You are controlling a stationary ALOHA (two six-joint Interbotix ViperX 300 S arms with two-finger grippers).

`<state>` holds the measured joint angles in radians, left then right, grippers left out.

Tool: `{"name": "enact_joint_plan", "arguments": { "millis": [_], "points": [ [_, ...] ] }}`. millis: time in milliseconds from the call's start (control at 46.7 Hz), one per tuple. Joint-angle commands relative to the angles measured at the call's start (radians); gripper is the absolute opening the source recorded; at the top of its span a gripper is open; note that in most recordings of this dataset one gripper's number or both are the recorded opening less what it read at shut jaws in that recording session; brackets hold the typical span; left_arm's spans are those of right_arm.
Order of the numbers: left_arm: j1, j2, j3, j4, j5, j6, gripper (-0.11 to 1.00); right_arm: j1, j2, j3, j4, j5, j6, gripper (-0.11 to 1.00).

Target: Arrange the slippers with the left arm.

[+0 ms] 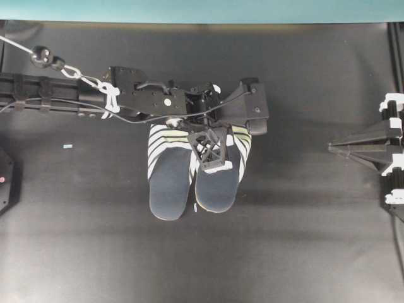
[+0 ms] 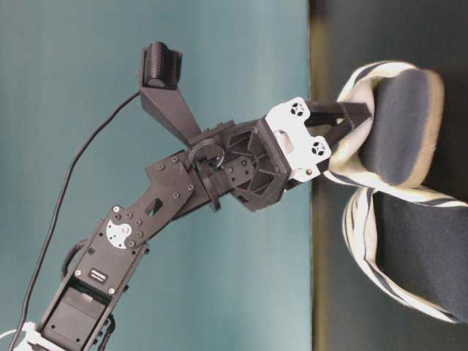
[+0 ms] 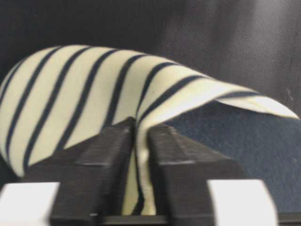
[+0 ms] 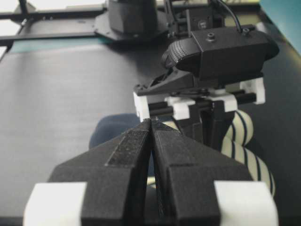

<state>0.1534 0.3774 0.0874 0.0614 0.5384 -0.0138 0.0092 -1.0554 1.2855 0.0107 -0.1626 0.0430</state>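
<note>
The two slippers lie side by side mid-table with their striped toes toward the far edge, one on the left (image 1: 169, 183) and one on the right (image 1: 218, 186). My left gripper (image 1: 214, 150) reaches in from the left and is shut on the open edge of the right-hand slipper's striped toe cover (image 3: 70, 94). The fabric is pinched between the fingers at the gripper's tip (image 3: 142, 128), with the dark insole (image 3: 244, 146) behind. The table-level view shows the same pinch (image 2: 344, 128). I cannot tell whether that slipper is lifted. My right gripper (image 1: 334, 147) is shut and empty at the right edge.
The table is covered by a black mat with a teal wall (image 1: 189, 9) behind it. A small pale speck (image 1: 67, 146) lies on the left of the mat. A black fixture (image 1: 5, 180) sits at the left edge. The left arm's wrist camera (image 4: 221, 47) stands ahead of the right gripper (image 4: 151, 123).
</note>
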Motion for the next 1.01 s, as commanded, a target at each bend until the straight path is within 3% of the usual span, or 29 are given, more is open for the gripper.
{"name": "enact_joint_plan", "arguments": {
  "millis": [0,257,364,600,793,986],
  "points": [
    [0.0,-0.006,-0.003,0.002,-0.003,-0.003,0.21,0.002,0.005,-0.006,0.002,-0.009,0.008,0.01],
    [-0.009,-0.006,-0.002,0.002,-0.003,-0.006,0.72,0.002,0.005,-0.002,0.002,-0.009,0.008,0.01],
    [-0.02,-0.006,0.0,0.0,-0.005,-0.003,0.85,0.002,0.005,-0.002,0.002,-0.009,0.008,0.01],
    [-0.052,-0.006,0.008,0.002,-0.009,0.043,0.85,0.002,0.005,0.0,0.002,-0.009,0.008,0.01],
    [-0.098,-0.011,0.037,0.0,-0.032,0.158,0.85,0.002,0.005,0.0,0.002,-0.009,0.008,0.01],
    [-0.094,-0.02,0.049,0.002,-0.043,0.13,0.85,0.002,0.005,0.002,0.002,-0.009,0.008,0.01]
  ]
}}
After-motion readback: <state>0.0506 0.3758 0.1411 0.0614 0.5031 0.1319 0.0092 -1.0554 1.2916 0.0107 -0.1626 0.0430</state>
